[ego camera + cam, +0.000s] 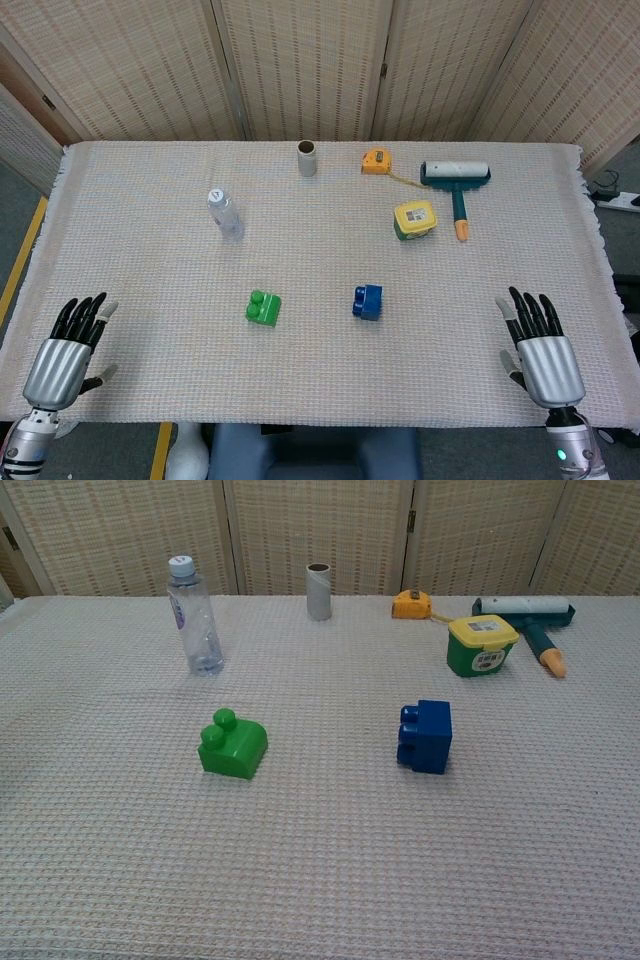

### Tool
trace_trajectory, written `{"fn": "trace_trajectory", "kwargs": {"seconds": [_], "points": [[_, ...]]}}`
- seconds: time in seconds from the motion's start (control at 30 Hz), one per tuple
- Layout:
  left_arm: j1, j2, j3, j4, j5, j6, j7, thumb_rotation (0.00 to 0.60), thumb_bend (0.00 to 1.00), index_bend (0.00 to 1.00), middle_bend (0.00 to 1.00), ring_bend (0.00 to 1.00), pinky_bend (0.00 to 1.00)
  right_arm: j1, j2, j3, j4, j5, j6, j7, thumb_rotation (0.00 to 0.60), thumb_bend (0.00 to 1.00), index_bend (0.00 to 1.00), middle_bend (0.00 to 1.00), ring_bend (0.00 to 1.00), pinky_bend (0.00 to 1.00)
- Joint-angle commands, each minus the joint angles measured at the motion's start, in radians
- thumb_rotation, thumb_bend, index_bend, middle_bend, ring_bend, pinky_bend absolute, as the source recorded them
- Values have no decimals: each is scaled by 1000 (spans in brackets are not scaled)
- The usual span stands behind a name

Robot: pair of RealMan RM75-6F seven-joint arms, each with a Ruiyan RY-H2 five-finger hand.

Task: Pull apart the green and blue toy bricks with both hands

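On table centre, green brick and blue brick lying well apart, already separated. Left hand and right hand hovering at near edge, fingers spread wide, holding nothing. Risk: needless re-reach knocking bricks or nearby bottle.

Left metal robot hand and right metal robot hand outside chest view, wrists cut by head view's lower edge, small green-and-yellow tub's label unreadable.

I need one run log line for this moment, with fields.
green brick: apart, on table | blue brick: apart, on table | left hand: open, near edge | right hand: open, near edge
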Motion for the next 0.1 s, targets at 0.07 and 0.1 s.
{"fn": "trace_trajectory", "kwargs": {"seconds": [0.07, 0.1], "points": [[19, 35, 4, -68, -25, -32, 58, 600, 191, 0, 24, 0, 0, -11, 37, 3, -17, -27, -19, 44, 600, 382, 0, 0, 0, 0], [22, 41, 2, -78, -19, -24, 65, 600, 191, 0, 23, 0, 0, -14, 41, 4, -19, -32, -19, 49, 600, 383, 0, 0, 0, 0]]}}
